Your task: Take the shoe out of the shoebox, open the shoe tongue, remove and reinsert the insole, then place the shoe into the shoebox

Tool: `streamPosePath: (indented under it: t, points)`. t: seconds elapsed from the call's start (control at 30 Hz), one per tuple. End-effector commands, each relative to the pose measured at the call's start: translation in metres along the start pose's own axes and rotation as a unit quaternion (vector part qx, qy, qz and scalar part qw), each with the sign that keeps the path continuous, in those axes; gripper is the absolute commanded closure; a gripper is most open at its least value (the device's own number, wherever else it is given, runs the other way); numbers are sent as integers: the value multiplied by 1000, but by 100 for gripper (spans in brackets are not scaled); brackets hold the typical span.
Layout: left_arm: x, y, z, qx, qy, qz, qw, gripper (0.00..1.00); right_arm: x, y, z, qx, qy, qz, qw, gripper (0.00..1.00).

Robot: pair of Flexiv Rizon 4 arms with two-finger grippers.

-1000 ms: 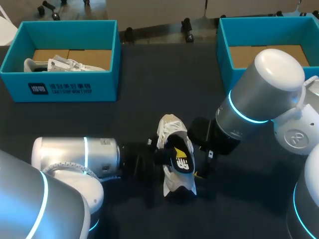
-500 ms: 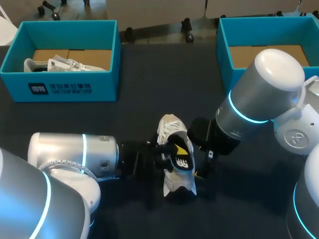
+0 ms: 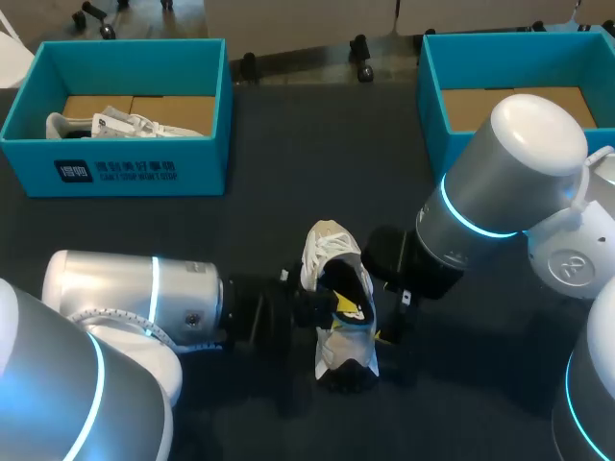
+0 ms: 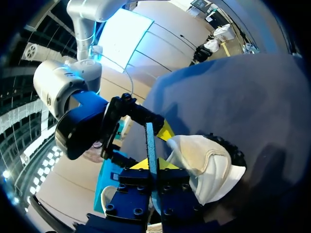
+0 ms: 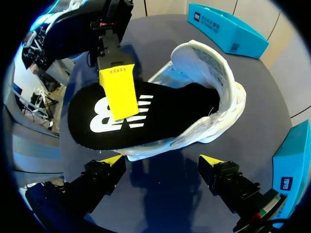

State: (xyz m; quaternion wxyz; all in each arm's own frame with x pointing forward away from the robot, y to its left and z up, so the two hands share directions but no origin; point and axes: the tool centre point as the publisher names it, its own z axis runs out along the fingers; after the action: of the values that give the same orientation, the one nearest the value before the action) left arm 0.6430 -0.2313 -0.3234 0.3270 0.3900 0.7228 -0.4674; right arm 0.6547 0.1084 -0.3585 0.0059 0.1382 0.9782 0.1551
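The white shoe [image 3: 338, 331] lies on the dark table between my two arms, also seen as the white shoe [image 5: 214, 92] in the right wrist view. Its black insole [image 5: 126, 119] with a white logo sits partly in the opening, one end sticking out. My left gripper [image 3: 322, 305] is shut on the insole; in the left wrist view the thin insole [image 4: 150, 141] stands edge-on between the pinched yellow tips of the left gripper [image 4: 151, 165], with the shoe [image 4: 209, 167] beside them. My right gripper [image 5: 163, 162] is open just beside the shoe's side, holding nothing; in the head view the right gripper [image 3: 392, 322] is mostly under its wrist.
A teal shoebox [image 3: 115, 168] at the back left holds another white shoe [image 3: 125, 123]. A second teal shoebox [image 3: 432, 91] at the back right shows only its cardboard floor. Bare dark tabletop lies between the boxes and the shoe.
The insole has tilted up more steeply, so less of its logo shows from above. My left arm has shifted a little to the left. The right arm has not moved.
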Motion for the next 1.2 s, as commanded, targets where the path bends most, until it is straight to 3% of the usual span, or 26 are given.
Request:
streamPosePath:
  t: [0.03,0.63,0.83,1.0,1.2]
  points:
    - [4,2,5,2,-6,10,1000,100,1,0,1,0,-1,0,1000,0]
    - [5,37,17,-34,-36,67,997,100,1,0,1,0,-1,0,1000,0]
    - [1,35,11,-31,-38,50,998,100,1,0,1,0,-1,0,1000,0]
    - [1,24,3,-21,-34,40,998,70,1,0,1,0,-1,0,1000,0]
    - [0,7,-5,-9,-31,27,999,71,1,0,1,0,-1,0,1000,0]
